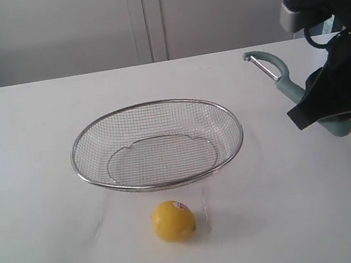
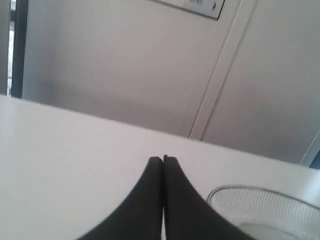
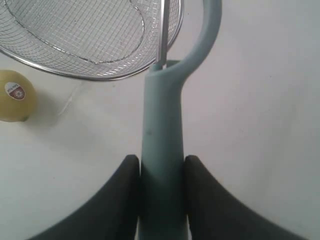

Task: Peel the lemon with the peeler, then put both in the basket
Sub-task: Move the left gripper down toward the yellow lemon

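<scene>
The yellow lemon (image 1: 173,221) with its small sticker rests on the white table just in front of the wire basket (image 1: 163,181); it also shows in the right wrist view, lemon (image 3: 15,96) beside the basket (image 3: 75,40). My right gripper (image 1: 328,112) is shut on the handle of the pale teal peeler (image 1: 281,77), holding it above the table right of the basket, head pointing up and away. In the right wrist view the peeler (image 3: 162,135) sits between the black fingers (image 3: 125,185). My left gripper (image 2: 163,160) is shut and empty, outside the exterior view.
The white table (image 1: 25,141) stretches around the basket, with a pale wall behind it. In the left wrist view part of the basket rim (image 2: 260,192) shows beside the fingers. The right arm's dark body (image 1: 345,73) hangs over the table's right edge.
</scene>
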`<state>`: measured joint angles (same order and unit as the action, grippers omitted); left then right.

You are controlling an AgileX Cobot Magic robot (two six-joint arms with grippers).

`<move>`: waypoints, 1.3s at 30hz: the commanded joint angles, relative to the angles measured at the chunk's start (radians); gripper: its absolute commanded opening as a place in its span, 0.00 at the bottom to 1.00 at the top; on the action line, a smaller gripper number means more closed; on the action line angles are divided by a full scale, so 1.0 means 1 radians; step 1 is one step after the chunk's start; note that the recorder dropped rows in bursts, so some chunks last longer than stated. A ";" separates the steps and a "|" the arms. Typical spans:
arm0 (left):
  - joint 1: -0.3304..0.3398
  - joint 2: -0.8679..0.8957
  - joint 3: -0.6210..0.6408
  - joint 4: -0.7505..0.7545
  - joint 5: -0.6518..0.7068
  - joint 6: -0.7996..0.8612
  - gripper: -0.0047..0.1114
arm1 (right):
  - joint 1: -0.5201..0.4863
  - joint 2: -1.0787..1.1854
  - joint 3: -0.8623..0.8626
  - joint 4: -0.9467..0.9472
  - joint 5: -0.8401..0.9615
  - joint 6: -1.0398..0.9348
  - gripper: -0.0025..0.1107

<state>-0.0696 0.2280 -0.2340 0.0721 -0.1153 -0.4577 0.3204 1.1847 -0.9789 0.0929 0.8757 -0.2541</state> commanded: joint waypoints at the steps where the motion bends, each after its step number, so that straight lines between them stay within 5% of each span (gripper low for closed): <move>1: -0.002 0.206 -0.137 0.034 0.223 0.034 0.04 | -0.007 -0.007 0.004 0.008 -0.017 -0.012 0.02; 4: -0.002 0.432 -0.274 -0.040 0.426 0.216 0.04 | -0.007 -0.007 0.004 0.008 -0.017 -0.012 0.02; 8: -0.002 0.719 -0.497 -0.494 0.780 0.854 0.04 | -0.007 -0.007 0.004 0.019 -0.009 -0.012 0.02; 17: -0.046 0.952 -0.694 -0.614 0.984 1.100 0.04 | -0.007 -0.007 0.004 0.040 0.002 -0.012 0.02; 27: -0.393 1.116 -0.801 -0.522 0.934 1.174 0.04 | -0.007 -0.007 0.004 0.040 0.000 -0.012 0.02; 29: -0.544 1.189 -0.846 -0.450 0.887 1.219 0.04 | -0.007 -0.007 0.004 0.040 -0.002 -0.012 0.02; 32: -0.655 1.249 -0.878 -0.336 0.825 1.221 0.05 | -0.007 -0.007 0.004 0.040 -0.002 -0.012 0.02; 36: -0.731 1.291 -0.878 -0.289 0.774 1.267 0.27 | -0.007 -0.007 0.004 0.040 -0.002 -0.012 0.02; 39: -0.774 1.299 -0.878 -0.293 0.748 1.358 0.53 | -0.007 -0.007 0.004 0.040 -0.003 -0.012 0.02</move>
<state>-0.8196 1.5275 -1.1044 -0.2158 0.6387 0.8514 0.3204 1.1847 -0.9789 0.1333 0.8815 -0.2541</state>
